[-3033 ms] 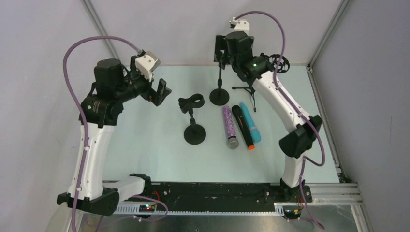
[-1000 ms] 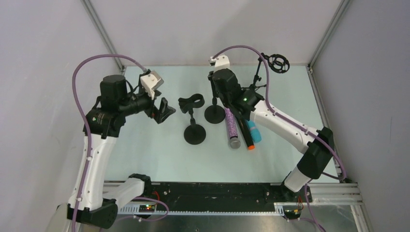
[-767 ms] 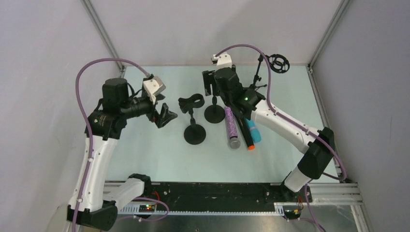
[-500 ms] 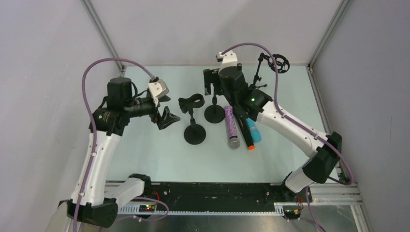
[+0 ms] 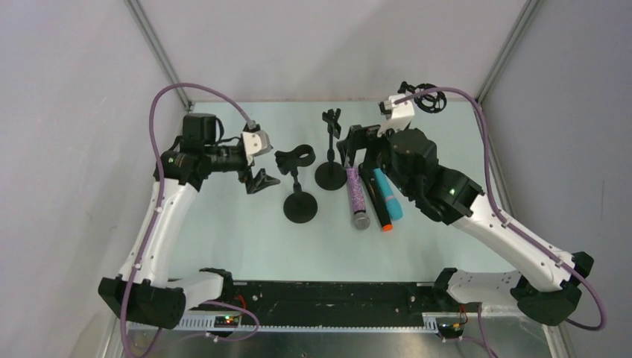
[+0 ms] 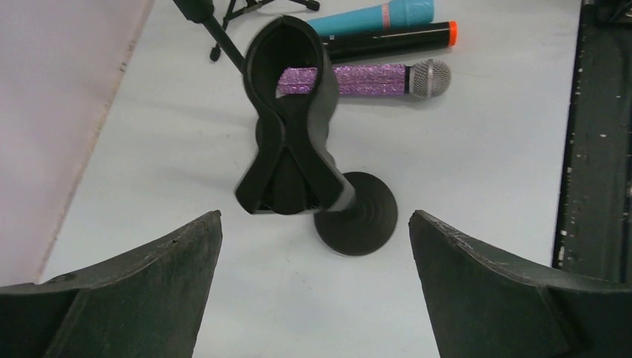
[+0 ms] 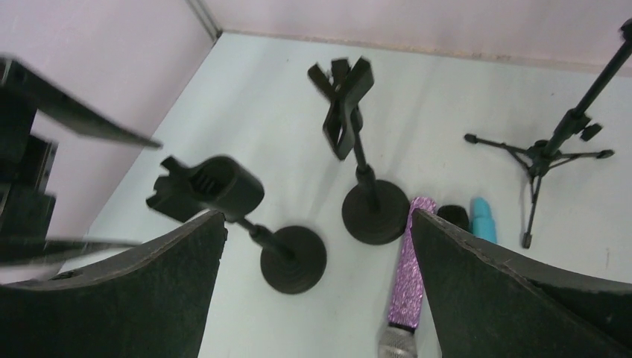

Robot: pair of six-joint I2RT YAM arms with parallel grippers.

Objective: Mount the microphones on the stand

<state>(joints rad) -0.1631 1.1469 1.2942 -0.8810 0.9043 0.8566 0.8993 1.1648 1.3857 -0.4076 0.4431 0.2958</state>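
pale matte table (image 5: 223, 239) | glittery purple microphone (image 5: 355, 195) flat | left pincer (image 6: 315, 216) apart | right pincer (image 7: 318, 212) apart

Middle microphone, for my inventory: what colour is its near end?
Orange, on a black microphone; clearest in the left wrist view.

Beyond the right gripper's (image 7: 317, 215) right finger, shows only the end tips of the black microphone (image 7: 452, 216) and teal microphone (image 7: 484, 218). Crops the purple microphone's (image 7: 408, 268) mesh head at the lower edge, between the fingers. Left of that gripper, gives only a blurred left arm (image 7: 22, 201). Ahead of the left gripper (image 6: 314, 215), hides part of the purple handle behind the clip stand (image 6: 287, 142).
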